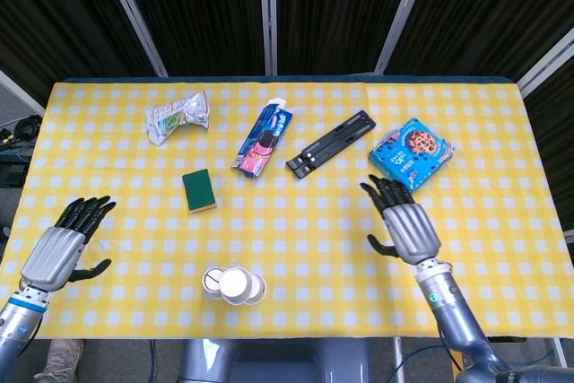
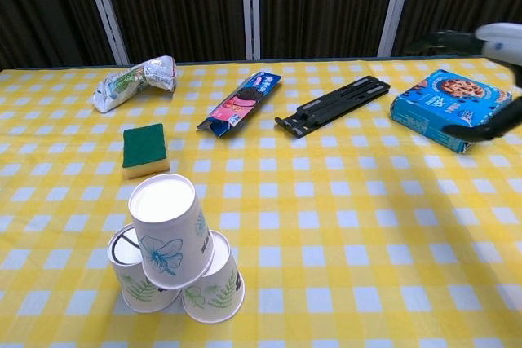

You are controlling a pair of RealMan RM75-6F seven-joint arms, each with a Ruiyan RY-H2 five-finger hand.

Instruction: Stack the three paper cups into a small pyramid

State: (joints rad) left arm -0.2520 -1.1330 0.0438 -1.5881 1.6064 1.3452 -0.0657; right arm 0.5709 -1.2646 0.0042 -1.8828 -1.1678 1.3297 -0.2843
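Cups (image 2: 175, 252): stacked as pyramid, between the two hands.
Left hand (image 1: 61, 249): fingers apart, holding nothing.
Right hand (image 1: 405, 224): fingers apart, holding nothing.

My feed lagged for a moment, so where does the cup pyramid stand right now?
Done, by the look of it: the top white floral paper cup sits upside down on the two fern-print paper cups, which stand side by side. Nothing is in hand: the left hand and right hand are both open and away from the stack. Nothing looks left beyond checking that the pyramid holds.
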